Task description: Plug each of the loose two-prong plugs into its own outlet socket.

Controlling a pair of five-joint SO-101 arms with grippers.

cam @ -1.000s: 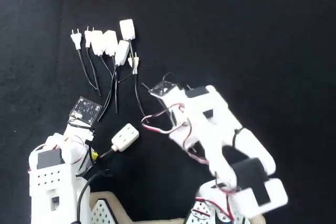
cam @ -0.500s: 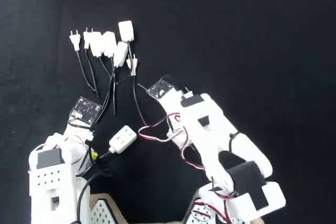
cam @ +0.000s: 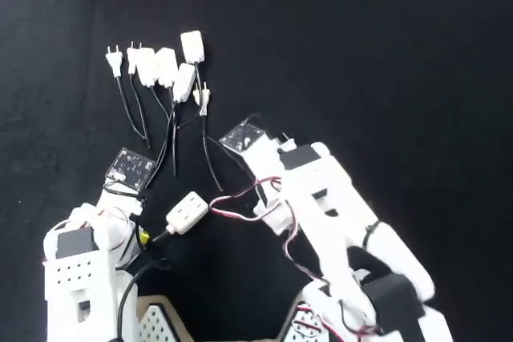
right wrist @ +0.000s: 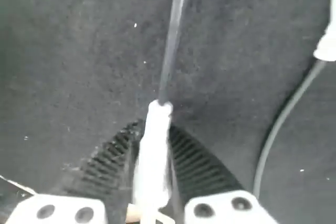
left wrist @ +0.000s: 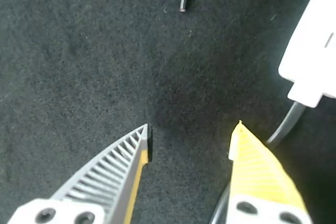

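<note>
now the right gripper is closed tight on a white plug, whose cord leads forward. the left gripper is partly open and empty, beside the outlet block.

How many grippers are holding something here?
1: the right gripper, mid-table, fingers shut on a white corded plug. The left gripper, beside the outlet socket, is open.

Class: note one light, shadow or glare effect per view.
High view: even light on the black cloth, loose plugs bright. Left wrist view: shadow patch ahead of the left gripper. Right wrist view: sheen along the cable from the held plug in the right gripper.
</note>
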